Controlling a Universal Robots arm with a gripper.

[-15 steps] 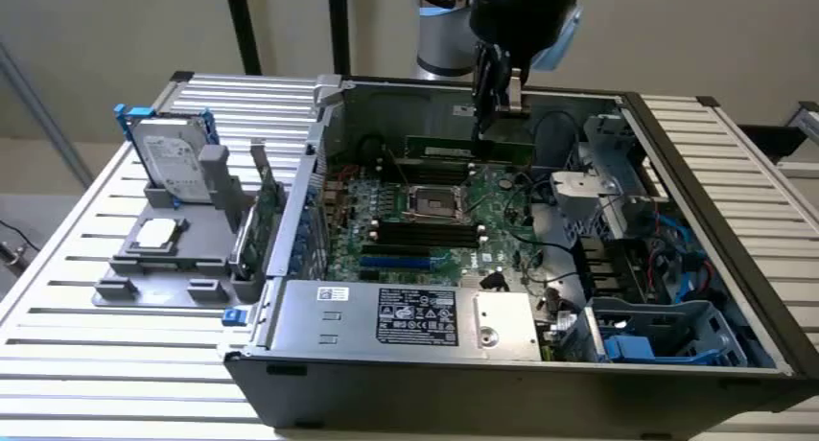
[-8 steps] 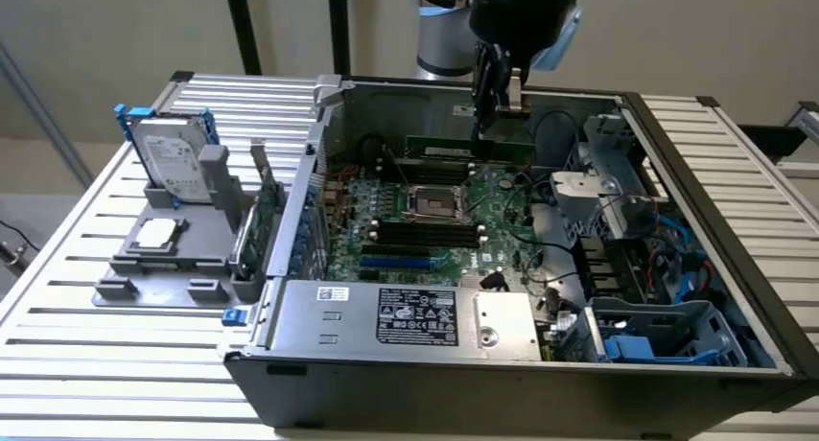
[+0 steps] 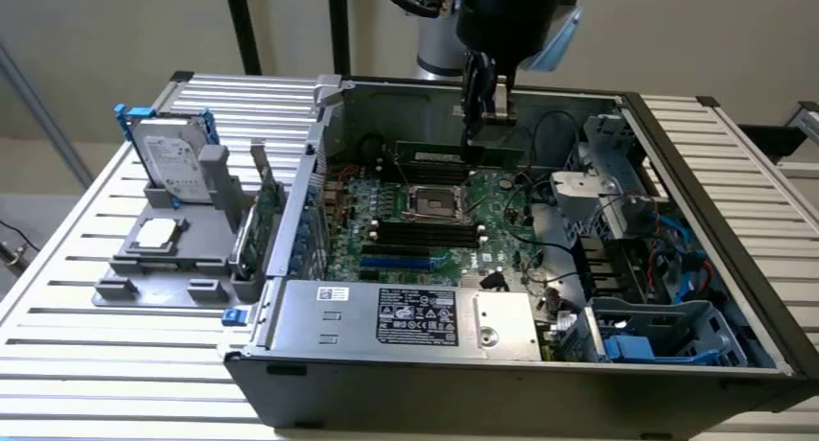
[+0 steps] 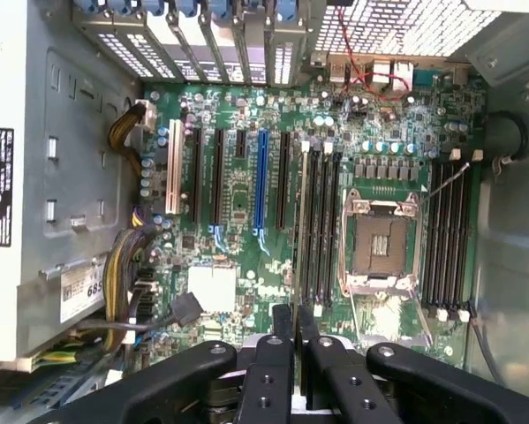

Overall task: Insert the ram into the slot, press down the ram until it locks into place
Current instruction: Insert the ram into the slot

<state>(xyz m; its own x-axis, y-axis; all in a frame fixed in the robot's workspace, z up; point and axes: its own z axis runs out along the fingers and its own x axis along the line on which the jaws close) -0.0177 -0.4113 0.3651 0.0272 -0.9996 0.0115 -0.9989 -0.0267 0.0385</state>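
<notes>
**Ram held over the board, before seating.** My gripper (image 3: 488, 125), fingers drawn narrow and pinched on the upper edge of the ram (image 3: 448, 155), hangs inside the open computer case (image 3: 384, 393). The ram hangs directly under my fingertips with its flat faces upright, clear of the motherboard (image 3: 500, 240). More of its length reaches from my grip toward the exterior view's left than toward the right.

The relation that matters is this: the slot (image 3: 416, 232) lies below my gripper. It is one of a bank of alike black sockets beside the processor socket (image 3: 432, 203), and its long axis runs parallel to the ram's.

In the wrist view my gripper (image 4: 295, 329) shows its fingertips close together. The bank holding the slot (image 4: 315, 221) stretches lengthwise ahead of them, between the blue socket (image 4: 262, 185) and the processor socket (image 4: 379, 243). A second bank (image 4: 449, 230) lies beyond that socket.

I judge the ram matched in direction to the nearer bank but not yet seated. Which single socket it stands over I cannot tell.
</notes>
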